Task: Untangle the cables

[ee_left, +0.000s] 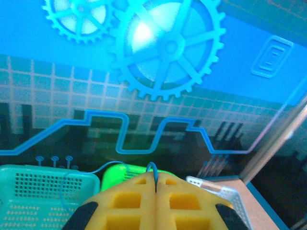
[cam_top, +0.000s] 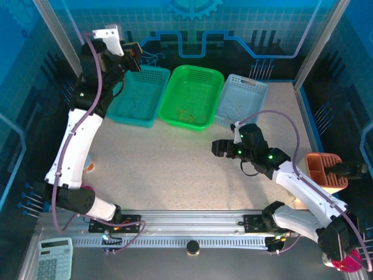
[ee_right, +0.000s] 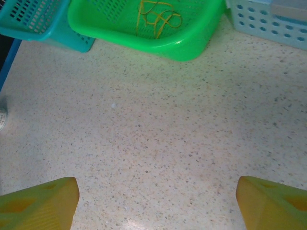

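Your speckled table [cam_top: 175, 169] carries three baskets in a row along its far edge: a teal basket [cam_top: 131, 121] on the left, a green basket [cam_top: 189, 124] in the middle and a light blue basket [cam_top: 247, 81] on the right, each just beside the next.

Your left arm [cam_top: 76, 140] stands tall from the near-left corner and reaches over the far end of the teal basket. Your right arm [cam_top: 303, 186] lies low from the near-right corner towards the middle of the table.

Your left gripper [ee_left: 155, 176] sits high above the baskets, its fingers [ee_left: 134, 191] pressed together with a thin blue cable [ee_left: 96, 170] pinched between the tips. From the pinch the cable makes a small loop, then trails left and down over the teal basket.

Your right gripper [ee_right: 156, 184] points at bare tabletop in front of the green basket. Its fingertips [ee_right: 43, 201] are spread wide, with nothing between them.

A yellow cable [ee_right: 156, 17] lies in loose loops on the floor of the green basket, towards its near end, apart from both grippers.
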Controlling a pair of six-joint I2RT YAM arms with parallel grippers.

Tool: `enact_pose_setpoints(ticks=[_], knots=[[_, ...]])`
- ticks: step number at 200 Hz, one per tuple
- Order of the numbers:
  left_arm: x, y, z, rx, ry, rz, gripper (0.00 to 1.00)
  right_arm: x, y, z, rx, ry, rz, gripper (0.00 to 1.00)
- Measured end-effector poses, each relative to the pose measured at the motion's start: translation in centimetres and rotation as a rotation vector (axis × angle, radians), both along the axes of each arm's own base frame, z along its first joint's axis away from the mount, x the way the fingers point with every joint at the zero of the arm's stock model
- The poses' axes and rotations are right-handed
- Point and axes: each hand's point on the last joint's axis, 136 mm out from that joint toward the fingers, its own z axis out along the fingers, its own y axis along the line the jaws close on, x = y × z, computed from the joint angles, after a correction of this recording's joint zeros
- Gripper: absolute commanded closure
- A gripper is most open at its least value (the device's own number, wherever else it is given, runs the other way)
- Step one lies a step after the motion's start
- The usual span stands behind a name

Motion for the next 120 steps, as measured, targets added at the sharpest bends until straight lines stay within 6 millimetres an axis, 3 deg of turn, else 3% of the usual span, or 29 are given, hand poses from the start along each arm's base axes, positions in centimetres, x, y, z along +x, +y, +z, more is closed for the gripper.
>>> enact_pose_setpoints(ticks=[37, 88, 120], knots=[[2.8, 2.4, -1.2, 0.025, 0.020, 0.078, 1.00, -1.0, -0.9, -0.6, -0.016, 0.021, -0.009, 0.14], [6.0, 6.8, -5.8, 0.038, 0.106, 0.199, 1.00, -1.9, -2.2, 0.2, -0.021, 0.004, -0.029, 0.13], [7.1, 8.0, -8.5, 0.045, 0.154, 0.229, 1.00, -2.3, -3.1, 0.1, -0.034, 0.003, -0.046, 0.13]])
